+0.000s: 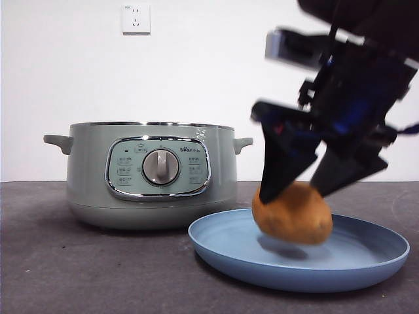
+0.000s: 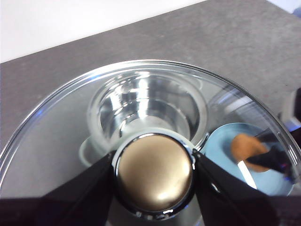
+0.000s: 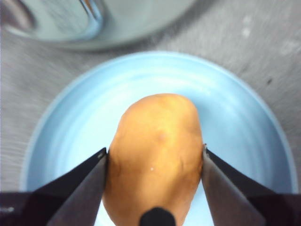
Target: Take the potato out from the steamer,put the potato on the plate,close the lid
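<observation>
Overhead, right gripper around potato (just above plate).

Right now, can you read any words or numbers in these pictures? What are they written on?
"Bear": small logo on the steamer control panel, upper right of the dial; blurry, so only a likely reading.
Button labels on the panel, both sides of the dial: too small to read.
Tiny mark at the top of the wall socket: too small to read.
Potato, plate, lid: no writing.
</observation>
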Controlling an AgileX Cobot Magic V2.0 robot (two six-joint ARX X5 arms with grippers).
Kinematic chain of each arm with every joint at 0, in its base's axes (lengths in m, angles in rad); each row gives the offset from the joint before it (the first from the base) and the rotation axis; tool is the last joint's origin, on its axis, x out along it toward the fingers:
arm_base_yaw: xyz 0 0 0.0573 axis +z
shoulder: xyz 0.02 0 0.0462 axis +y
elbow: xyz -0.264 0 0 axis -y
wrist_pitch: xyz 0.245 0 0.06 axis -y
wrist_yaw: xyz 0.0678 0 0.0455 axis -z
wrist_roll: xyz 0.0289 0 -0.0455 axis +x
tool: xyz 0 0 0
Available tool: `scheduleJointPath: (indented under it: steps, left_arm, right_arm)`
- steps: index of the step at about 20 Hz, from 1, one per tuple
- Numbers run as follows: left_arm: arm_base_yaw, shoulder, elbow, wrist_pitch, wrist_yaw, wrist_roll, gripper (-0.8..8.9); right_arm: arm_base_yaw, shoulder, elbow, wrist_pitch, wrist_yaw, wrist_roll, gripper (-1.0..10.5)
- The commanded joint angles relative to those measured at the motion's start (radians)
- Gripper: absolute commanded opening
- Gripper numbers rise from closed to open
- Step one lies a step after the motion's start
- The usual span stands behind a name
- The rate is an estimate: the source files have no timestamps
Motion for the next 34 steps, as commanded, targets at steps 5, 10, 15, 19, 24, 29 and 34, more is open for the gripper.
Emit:
scheduleJointPath:
  steps: [5, 10, 15, 19, 24, 29, 34]
  left_arm:
    - [0.000, 0.069, 0.005, 0.122, 0.022, 0.021, -0.09]
    - [-0.002, 0.169, 0.005, 0.218, 0.050, 0.024, -0.09]
    - [-0.036, 0.314, 0.005, 0.342, 0.064, 0.033, -0.09]
    - [-0.077, 0.435, 0.005, 0.423, 0.058, 0.051, -0.09]
    - [-0.105, 0.553, 0.005, 0.516, 0.010, 0.077, -0.09]
    - [-0.105, 0.645, 0.005, 0.586, -0.013, 0.077, -0.09]
    - [-0.106, 0.697, 0.005, 0.603, -0.015, 0.077, -0.09]
  right_arm:
    - [-0.001, 0.056, -0.012, 0.005, 0.001, 0.006, 1.1]
    - [-0.001, 0.055, -0.010, 0.005, 0.006, 0.014, 6.3]
    - [-0.001, -0.019, 0.013, -0.031, 0.009, 0.013, 6.3]
    - [-0.001, -0.191, 0.037, -0.110, 0.016, 0.013, 6.3]
    - [-0.001, -0.469, 0.044, -0.241, 0.088, 0.013, 6.3]
    - [-0.001, -0.693, 0.044, -0.338, 0.148, 0.013, 6.3]
    - [-0.001, -0.784, 0.045, -0.370, 0.216, 0.012, 6.3]
